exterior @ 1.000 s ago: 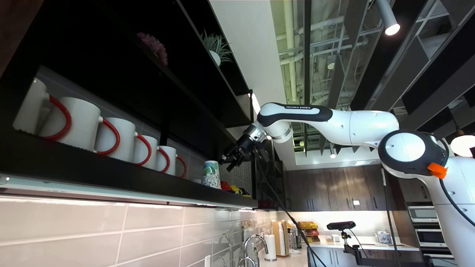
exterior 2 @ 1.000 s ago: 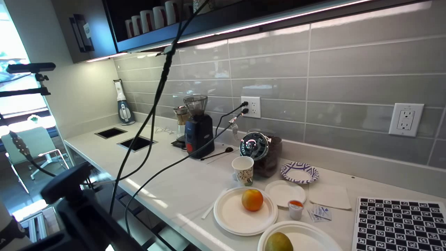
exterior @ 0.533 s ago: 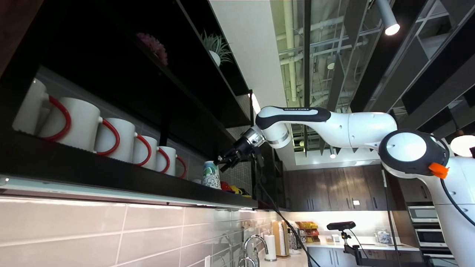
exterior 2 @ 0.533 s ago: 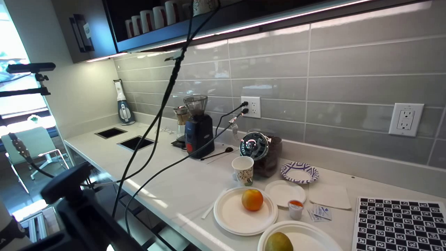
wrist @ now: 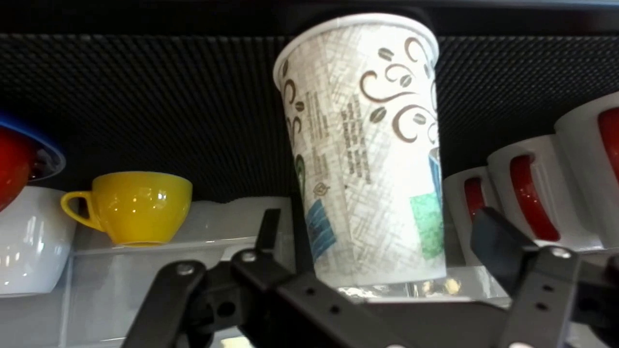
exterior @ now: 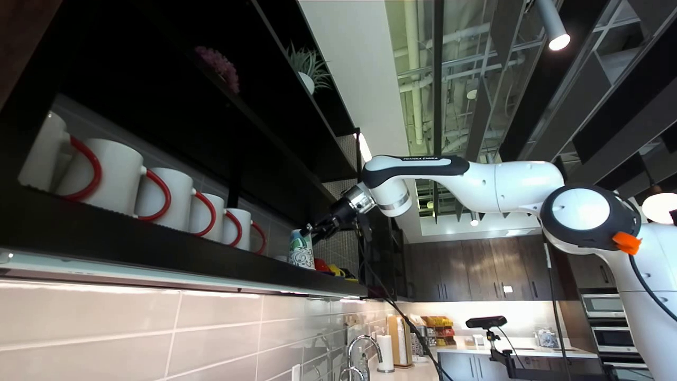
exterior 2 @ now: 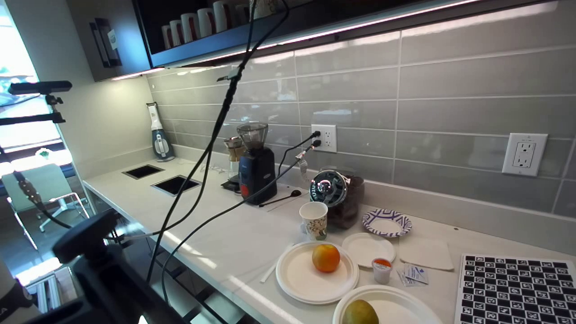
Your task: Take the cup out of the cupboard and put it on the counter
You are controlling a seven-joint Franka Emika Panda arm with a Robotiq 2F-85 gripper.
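Observation:
The dark open-fronted cupboard (exterior: 185, 253) runs along the wall. A patterned white paper cup (exterior: 302, 255) with green and blue patches stands upside down on its shelf. In the wrist view, which stands upside down, the paper cup (wrist: 367, 154) has its rim on the dark mat. No plain mint-green cup shows. My gripper (exterior: 312, 234) is at the cup's upper part, its tips overlapping it there. In the wrist view my gripper (wrist: 377, 229) is open, one finger on either side of the cup with visible gaps. The white counter (exterior 2: 225, 238) lies below the cupboard.
White mugs (exterior: 113, 172) with red handles line the shelf. A yellow cup (wrist: 142, 205) and a red one (wrist: 12, 164) stand on the paper cup's other side. The counter bears another paper cup (exterior 2: 315, 222), a grinder (exterior 2: 257, 173), plates and fruit. Cables (exterior 2: 216, 126) hang before it.
My gripper has moved toward the paper cup, from beside its top to overlapping it. The hanging cables have shifted to the right. The cup has not moved.

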